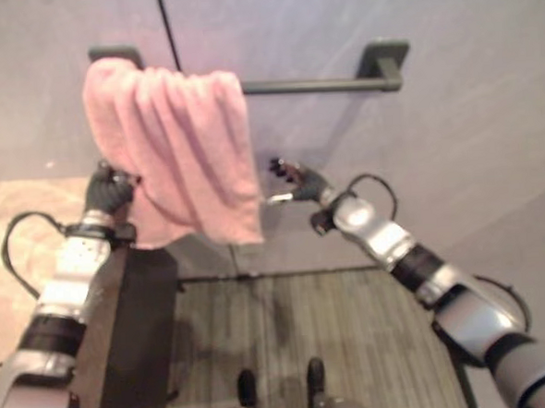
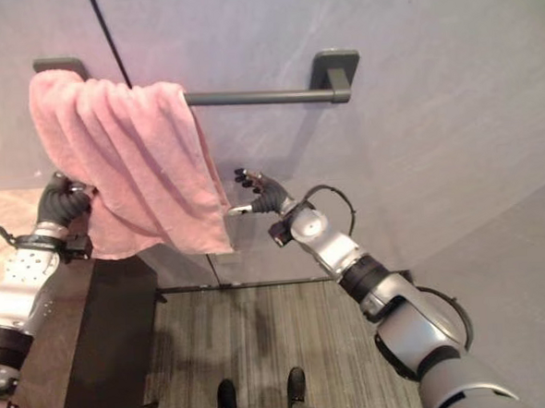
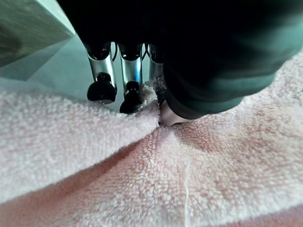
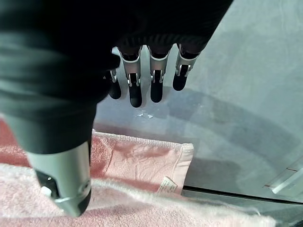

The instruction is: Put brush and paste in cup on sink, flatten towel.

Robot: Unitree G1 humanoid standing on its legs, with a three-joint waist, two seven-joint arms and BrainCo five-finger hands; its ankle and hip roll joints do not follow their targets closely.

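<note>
Towel [image 1: 178,150] hangs bunched over the rail's [image 1: 321,84] left end, its left edge pinched by the left hand [image 1: 110,189], while the right hand [image 1: 301,181], fingers straight, hovers beside its right edge.

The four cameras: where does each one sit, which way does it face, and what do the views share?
Left eye view: on the head, looking down at the wall, the pink towel bunched on the rail; both arms show.
Right eye view: beside it, facing the same scene.
Left wrist view: on the left wrist, looking along the left hand, whose fingers pinch the towel.
Right wrist view: on the right wrist, looking along the open right hand at the wall and the towel's edge.
All four share the towel.
</note>
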